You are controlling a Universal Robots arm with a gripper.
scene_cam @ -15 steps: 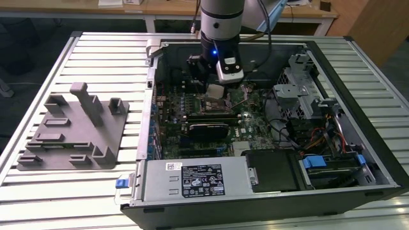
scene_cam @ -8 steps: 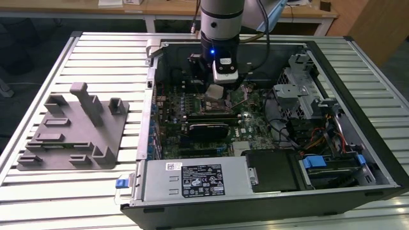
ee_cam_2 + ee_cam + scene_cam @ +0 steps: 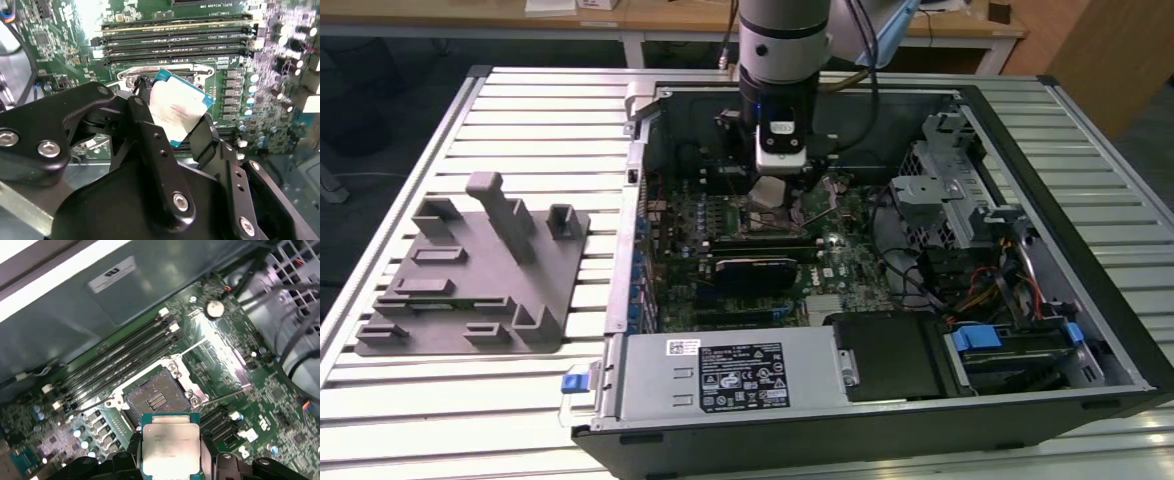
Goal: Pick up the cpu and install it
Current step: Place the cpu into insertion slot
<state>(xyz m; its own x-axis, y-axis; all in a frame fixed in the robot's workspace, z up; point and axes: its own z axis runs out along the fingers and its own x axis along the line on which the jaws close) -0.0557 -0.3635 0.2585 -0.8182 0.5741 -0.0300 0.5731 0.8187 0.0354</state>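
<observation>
Black gripper (image 3: pixel 172 114) linkages crowd the foreground in the second wrist view, and its two fingers (image 3: pixel 145 107) are clamped on opposite edges of the cpu (image 3: pixel 178 106), pinching it firmly. Silvery top plate facing the lens, green rim showing at the corners, the chip sits tilted in the grip. In the first wrist view the cpu (image 3: pixel 171 444) hangs between the fingertips with the socket (image 3: pixel 152 397) lying open just beyond it, bare contact field exposed, metal frame around it, so the chip is not seated. Long memory slots (image 3: pixel 120 360) run beside the socket across the green motherboard (image 3: pixel 225 370), and a round coin battery (image 3: pixel 215 307) gleams further off. Over to the exterior view: the arm (image 3: pixel 783 40) drops straight into the open computer case (image 3: pixel 630 170), the gripper (image 3: pixel 773 185) low inside, the pale square of the cpu (image 3: pixel 771 192) held just above the socket (image 3: pixel 767 220). On the slatted table (image 3: pixel 520 110), to the exterior view's left of the case, the grey holder block (image 3: pixel 467 270) stands with its upright posts, well apart from the gripper. Nearer the front edge of the case lies the silver power supply (image 3: pixel 727 375).
</observation>
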